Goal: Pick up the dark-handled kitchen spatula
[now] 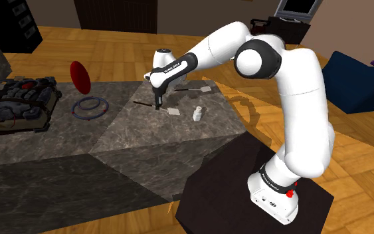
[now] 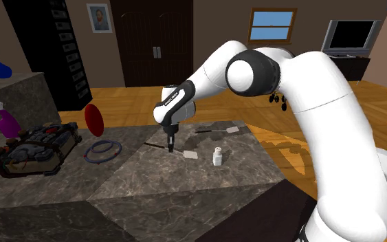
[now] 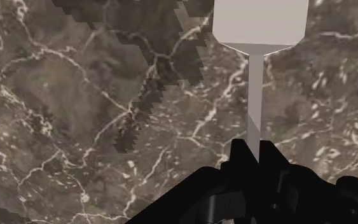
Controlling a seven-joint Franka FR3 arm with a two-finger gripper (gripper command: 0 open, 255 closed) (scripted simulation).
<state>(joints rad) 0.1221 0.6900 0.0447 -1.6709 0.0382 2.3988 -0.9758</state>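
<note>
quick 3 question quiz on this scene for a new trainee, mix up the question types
1. True or false: the hand clasps the spatula by its wide pale blade.
2. Which thing stands on the counter closest to that blade? A) small white bottle B) red disc C) blue ring
3. Fill in: counting the clasped one, ___ spatulas are on the counter.

Key
1. False: the fingers close on the thin shaft, and the blade lies beyond them.
2. A
3. Two: the second spatula lies past the bottle.
</note>
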